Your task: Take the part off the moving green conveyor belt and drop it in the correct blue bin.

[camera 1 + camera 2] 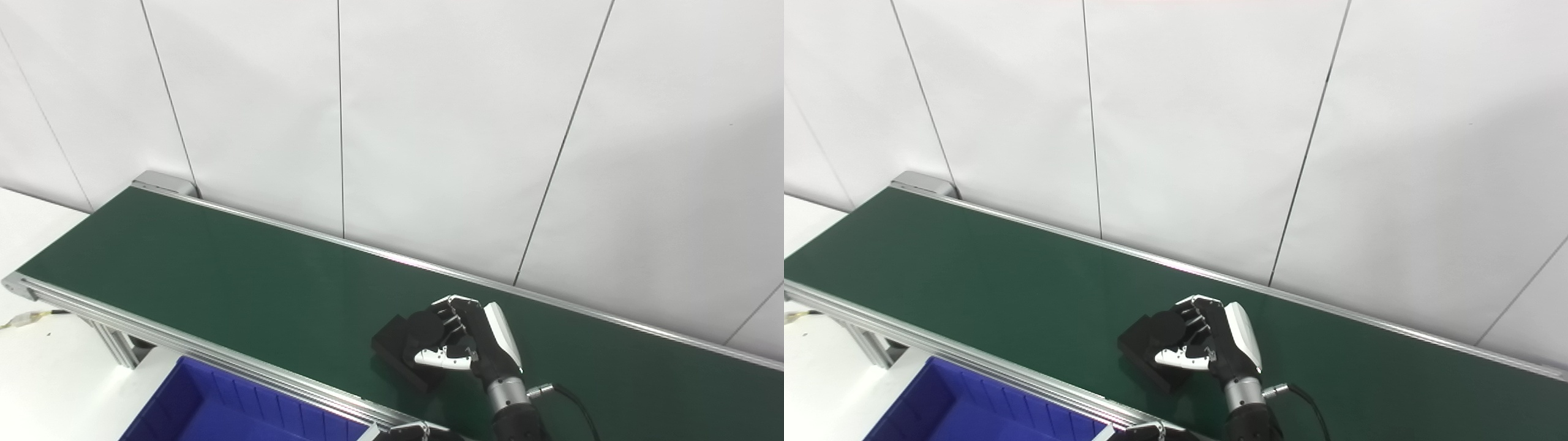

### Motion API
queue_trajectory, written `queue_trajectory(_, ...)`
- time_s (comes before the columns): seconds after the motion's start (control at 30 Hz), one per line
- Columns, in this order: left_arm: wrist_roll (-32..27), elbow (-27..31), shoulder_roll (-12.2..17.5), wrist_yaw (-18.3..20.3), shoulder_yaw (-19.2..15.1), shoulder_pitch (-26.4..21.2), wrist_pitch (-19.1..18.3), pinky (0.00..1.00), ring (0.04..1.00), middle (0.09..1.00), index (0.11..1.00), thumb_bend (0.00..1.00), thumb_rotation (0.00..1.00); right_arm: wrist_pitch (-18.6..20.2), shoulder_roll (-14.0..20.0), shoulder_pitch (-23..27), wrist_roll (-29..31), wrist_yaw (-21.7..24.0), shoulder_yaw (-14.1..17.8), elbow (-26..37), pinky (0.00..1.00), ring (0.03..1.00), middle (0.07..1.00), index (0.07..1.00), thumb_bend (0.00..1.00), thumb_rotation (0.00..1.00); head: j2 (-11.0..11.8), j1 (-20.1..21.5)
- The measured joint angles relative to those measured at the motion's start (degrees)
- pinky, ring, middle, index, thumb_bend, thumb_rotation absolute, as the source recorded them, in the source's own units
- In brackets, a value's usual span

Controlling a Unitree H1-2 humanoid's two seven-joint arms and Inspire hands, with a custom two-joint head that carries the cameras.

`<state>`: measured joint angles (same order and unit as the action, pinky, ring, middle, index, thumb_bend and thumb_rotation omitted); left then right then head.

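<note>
A black part (391,344), a flat block with a round knob on top, lies low over the green conveyor belt (233,275) near its front edge. My right hand (468,343) reaches in from the bottom right, its fingers and thumb curled around the part's right side. Whether the part rests on the belt or is slightly lifted I cannot tell. Only a sliver of my left hand (411,432) shows at the bottom edge, too little to judge its state. A blue bin (202,407) sits just below the belt's front rail, left of the part.
The belt runs from upper left to lower right along a white panelled wall (429,122). An aluminium rail (184,346) and a support leg (113,343) border the front. A white tabletop with a small cable (24,318) lies at the left.
</note>
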<state>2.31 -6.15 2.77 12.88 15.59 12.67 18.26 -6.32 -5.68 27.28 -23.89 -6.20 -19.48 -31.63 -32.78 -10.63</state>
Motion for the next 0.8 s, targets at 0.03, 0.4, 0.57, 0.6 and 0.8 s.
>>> queue_trajectory(0.03, 0.0, 0.0, 0.03, 0.0, -0.01, 0.0, 0.0, 0.64, 0.703, 0.73, 0.709, 0.81, 0.52, 0.0, -0.01, -0.1, 0.13, -0.08, 0.22, 0.4, 0.37, 0.447, 0.512, 0.509, 0.5, 0.0, 0.0, 0.0)
queue_trajectory(0.4, -0.55, -0.08, 0.55, 0.08, -0.27, -0.03, 0.0, 0.65, 0.706, 0.728, 0.707, 0.82, 0.52, 0.87, -0.18, -2.09, 0.64, -0.6, 2.54, 12.62, 0.35, 0.446, 0.514, 0.503, 0.5, 0.0, 0.35, 2.11)
queue_trajectory(0.57, -1.28, -0.22, 0.94, 0.7, -0.39, -0.02, 0.0, 0.65, 0.708, 0.729, 0.709, 0.81, 0.51, 3.42, -0.16, -3.44, 2.57, 0.59, 4.85, 20.58, 0.34, 0.443, 0.509, 0.517, 0.5, 0.0, 0.44, 4.3)
queue_trajectory(0.6, -1.29, -0.22, 1.0, 0.98, -0.47, -0.04, 0.0, 0.65, 0.708, 0.729, 0.709, 0.81, 0.51, 4.37, 0.0, -3.87, 2.73, 1.04, 5.32, 22.61, 0.34, 0.443, 0.51, 0.518, 0.5, 0.0, 0.44, 4.31)
queue_trajectory(0.8, -1.6, -0.08, 1.61, 1.26, -0.86, -0.03, 0.0, 0.64, 0.708, 0.737, 0.715, 0.81, 0.54, 8.67, 1.4, -7.79, 2.76, 3.33, 6.49, 34.04, 0.35, 0.445, 0.502, 0.509, 0.5, 0.0, 0.09, 7.91)
